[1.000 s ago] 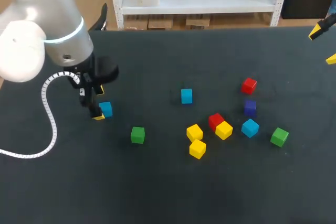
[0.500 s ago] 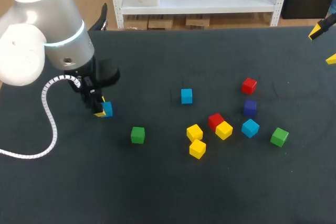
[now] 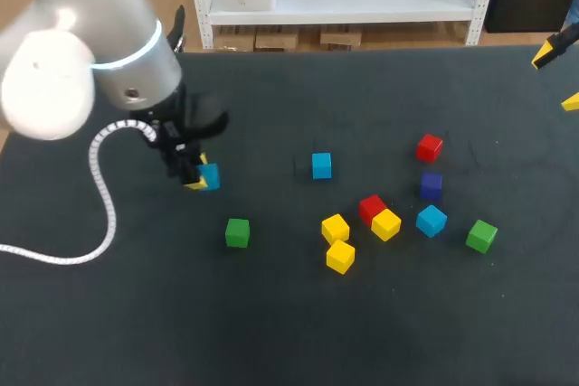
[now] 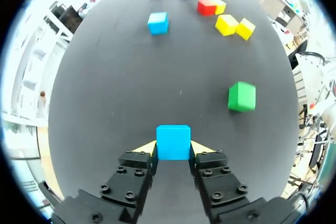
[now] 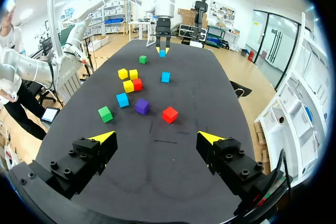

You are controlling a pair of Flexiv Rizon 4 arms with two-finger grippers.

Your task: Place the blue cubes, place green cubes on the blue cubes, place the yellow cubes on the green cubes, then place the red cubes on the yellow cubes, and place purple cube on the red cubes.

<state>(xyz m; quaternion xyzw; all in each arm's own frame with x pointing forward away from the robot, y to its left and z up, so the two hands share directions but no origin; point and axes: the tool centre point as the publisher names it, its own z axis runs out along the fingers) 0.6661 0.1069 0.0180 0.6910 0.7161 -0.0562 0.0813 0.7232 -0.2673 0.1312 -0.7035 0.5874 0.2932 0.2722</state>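
Left claw (image 4: 173, 153) is clenched on a blue cube (image 4: 173, 142), with a yellow tip pressed to each of 2 opposite faces. It is over the left part of the bench (image 3: 271, 332). The cube hangs clear of the surface.

The step in hand looks like laying out the blue base layer, with nothing stacked yet. To do it well, the cube should go down square and flat on open bench, with room beside it for the other blue cubes. The fingers should part only once it rests, then rise straight up so it is not dragged askew. A crooked base would likely tell on all 4 layers above.

Nearest is the near green cube (image 4: 241, 96), ahead of the claw and off to its side, well apart. A path toward the middle should pass it without a brush. Further on, the lone blue cube (image 4: 158, 23) sits by itself near the bench's middle, a fair neighbour to place beside.

Beyond it lies the crowd: 3 yellow cubes (image 3: 340, 256) packed close with the near red cube (image 3: 371, 208). Past those are the far blue cube (image 3: 431, 220), the purple cube (image 3: 431, 185), the far red cube (image 3: 429, 146) and the far green cube (image 3: 481, 235). That cluster leaves little room for building.

Farthest off, the right claw (image 5: 156, 137) hangs released, holding nothing, at the bench's right edge.
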